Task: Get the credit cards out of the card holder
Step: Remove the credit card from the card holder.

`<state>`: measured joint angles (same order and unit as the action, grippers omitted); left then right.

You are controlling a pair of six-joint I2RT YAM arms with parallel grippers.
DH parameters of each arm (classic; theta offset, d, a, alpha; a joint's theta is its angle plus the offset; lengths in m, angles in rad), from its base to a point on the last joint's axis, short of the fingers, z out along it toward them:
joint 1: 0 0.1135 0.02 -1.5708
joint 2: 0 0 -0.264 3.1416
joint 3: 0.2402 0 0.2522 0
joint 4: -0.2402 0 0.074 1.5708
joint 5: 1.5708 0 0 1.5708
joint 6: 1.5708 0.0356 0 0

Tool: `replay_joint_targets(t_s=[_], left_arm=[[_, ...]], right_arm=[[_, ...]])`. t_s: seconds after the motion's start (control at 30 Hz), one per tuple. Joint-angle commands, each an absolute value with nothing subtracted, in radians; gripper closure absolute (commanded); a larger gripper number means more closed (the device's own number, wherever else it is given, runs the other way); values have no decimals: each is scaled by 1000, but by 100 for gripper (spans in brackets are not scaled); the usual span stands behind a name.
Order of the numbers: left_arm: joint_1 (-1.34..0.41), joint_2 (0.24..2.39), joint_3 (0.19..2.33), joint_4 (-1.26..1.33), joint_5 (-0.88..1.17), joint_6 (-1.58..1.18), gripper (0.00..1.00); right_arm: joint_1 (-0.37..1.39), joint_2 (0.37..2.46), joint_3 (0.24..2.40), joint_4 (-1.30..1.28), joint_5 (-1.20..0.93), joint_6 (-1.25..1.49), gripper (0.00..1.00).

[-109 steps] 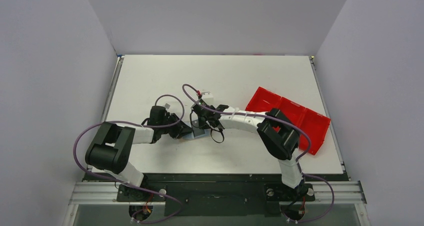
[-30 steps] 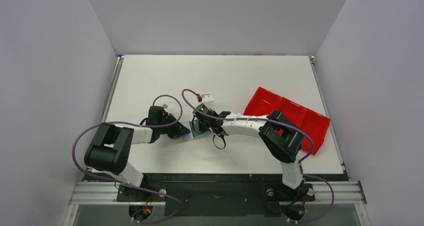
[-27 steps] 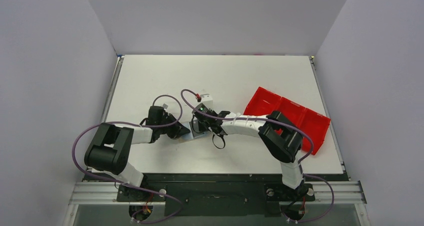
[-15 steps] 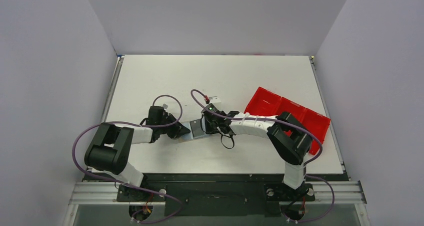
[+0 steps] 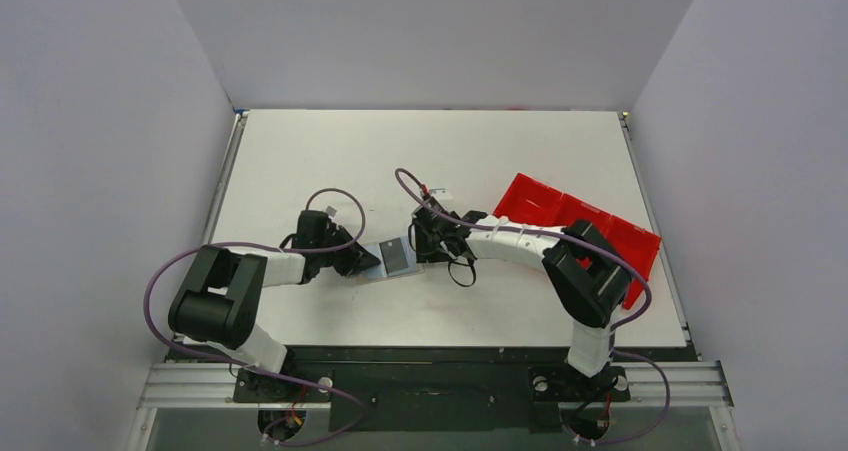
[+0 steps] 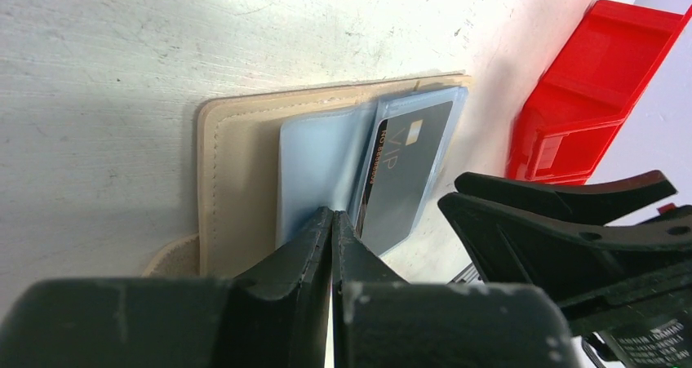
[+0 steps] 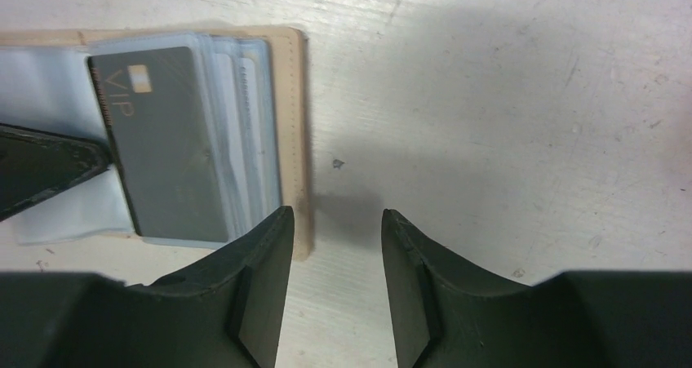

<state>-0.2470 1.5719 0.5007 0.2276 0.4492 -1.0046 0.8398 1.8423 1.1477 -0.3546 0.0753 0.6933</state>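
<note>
Card holder | left end effector together atop it | right end effector apart beside

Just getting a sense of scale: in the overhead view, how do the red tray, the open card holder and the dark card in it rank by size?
1. red tray, largest, though the right arm hides part of it
2. card holder
3. dark card, smallest, lying within the holder
</note>
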Motion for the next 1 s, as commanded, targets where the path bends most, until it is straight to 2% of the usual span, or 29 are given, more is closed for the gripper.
replay_joint_targets(t_s=[0.0,0.27,0.63,0.77,0.87,0.97], left_arm=[[-244,1556,518,165,404,-961,100],[-245,1551,515,161,404,-957,100],[-244,1557,494,185,413,-966,100],[-244,1557,492,190,414,-967,100],[-244,1562,492,195,415,-969,100],[-245,1566,491,201,419,-973,100]], right_arm=[[866,1791,1236,-363,99,696,59],[892,1877,1324,-396,92,686,51],[901,1956,1353,-416,73,695,51],[902,1950,1318,-402,71,704,58],[901,1944,1296,-386,65,714,72],[902,1946,1288,-377,57,723,82]])
